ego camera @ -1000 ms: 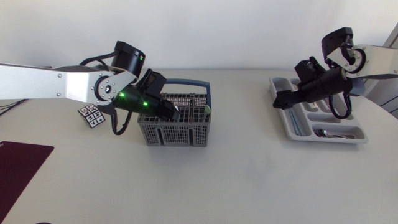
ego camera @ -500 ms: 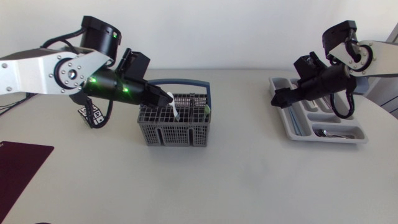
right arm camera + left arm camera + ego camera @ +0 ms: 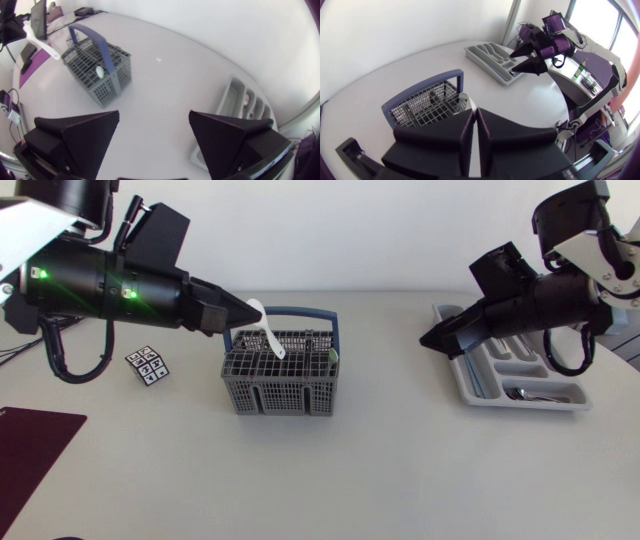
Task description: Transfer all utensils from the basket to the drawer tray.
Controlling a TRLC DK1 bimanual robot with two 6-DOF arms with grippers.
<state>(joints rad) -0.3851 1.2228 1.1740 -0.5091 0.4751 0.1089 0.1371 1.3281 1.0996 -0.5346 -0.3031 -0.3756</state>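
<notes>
White plastic is showing at the left gripper (image 3: pixel 246 311): a slim utensil (image 3: pixel 266 330) is hanging clamped between its two fingers, which are pressing in on it from both sides. It is sitting over the left part of the grey basket (image 3: pixel 280 392). Its long axis is slanting down and away from the claw toward the basket's grid, and I cannot tell whether the lower tip is clearing the rim. The drawer tray (image 3: pixel 468 392) is lying well apart from this claw, across the table past the basket, so I am judging that the coming move is calling for a short carry to the middle and then a handover to the right gripper. The right gripper (image 3: pixel 432 340) is hovering just at the tray's near end, its fingers spread wide on nothing, which is making it much the nearer arm to the tray, while the left one is doing the holding
</notes>
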